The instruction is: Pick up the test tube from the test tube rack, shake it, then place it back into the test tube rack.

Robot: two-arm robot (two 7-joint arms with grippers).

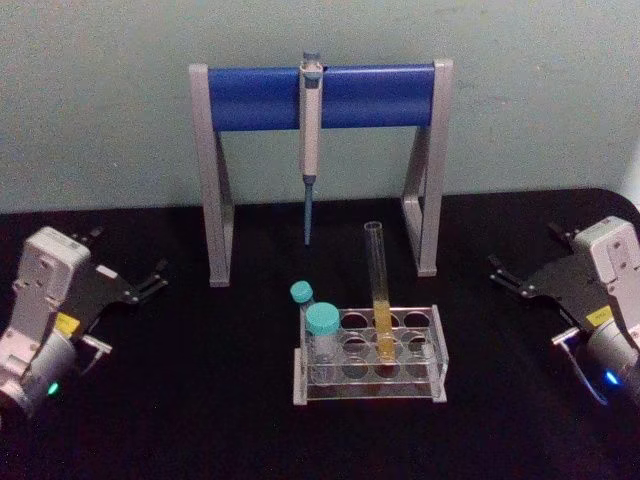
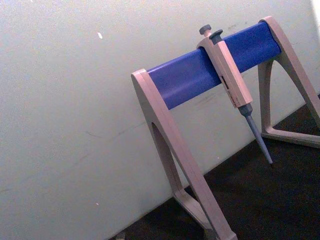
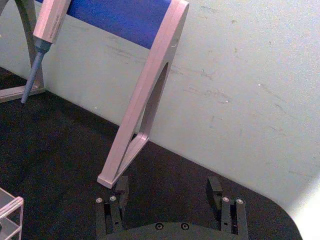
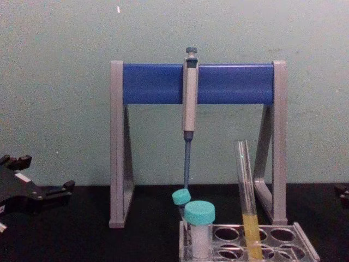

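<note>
The test tube (image 1: 378,290) stands uncapped in the test tube rack (image 1: 432,372), leaning slightly, with yellow liquid in its lower part. The chest view has the test tube (image 4: 246,191) rising from the rack (image 4: 305,248) at the bottom edge. My left gripper (image 1: 128,255) is held open just above the table far to the rack's left, and it also appears in the chest view as the left gripper (image 4: 46,173). My right gripper (image 1: 523,252) is held open far to the right, its fingers (image 3: 121,186) spread with nothing between them. A corner of the rack (image 3: 10,210) is in the right wrist view.
Two teal-capped vials (image 1: 322,335) sit in the rack's left end. Behind it stands a tall grey-legged stand (image 1: 215,190) with a blue crossbar, from which a pipette (image 1: 310,140) hangs. The black table ends at the wall close behind the stand.
</note>
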